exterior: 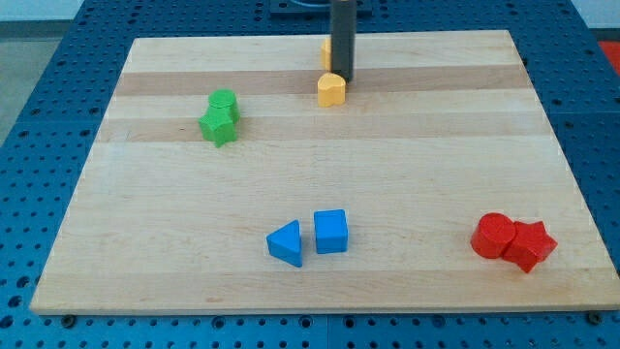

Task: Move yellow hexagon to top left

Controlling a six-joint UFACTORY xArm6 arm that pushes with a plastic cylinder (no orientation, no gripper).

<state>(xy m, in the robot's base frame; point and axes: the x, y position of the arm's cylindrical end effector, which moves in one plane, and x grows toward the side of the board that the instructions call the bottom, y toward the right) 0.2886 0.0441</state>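
Up near the desk's (320, 145) top edge, a little right of the middle, my tip (343, 79) comes down just beside a yellow block (331, 89), at that block's upper right and touching it or very nearly so. This block looks rounded — I cannot say for sure that it is the hexagon. A second yellow block (325, 53) peeks out from behind the rod, closer to the top edge; most of it is hidden, so its shape cannot be made out either. Both yellow pieces sit near the top centre, well apart from the top left corner.

As for the end effector, it is only a straight dark rod with nothing to part or close, so it clamps on nothing.

Toward the left edge, in the upper half, two green blocks touch each other: a rounded green block (224, 100) above and a green star (218, 126) just below it. Near the bottom edge, around the middle, a blue triangle (286, 242) lies just beside a blue cube (330, 232), the cube on the right with a small gap between them. In the bottom right corner a rounded red block (493, 236) touches a red star (532, 244) — the star is nearer the right edge.
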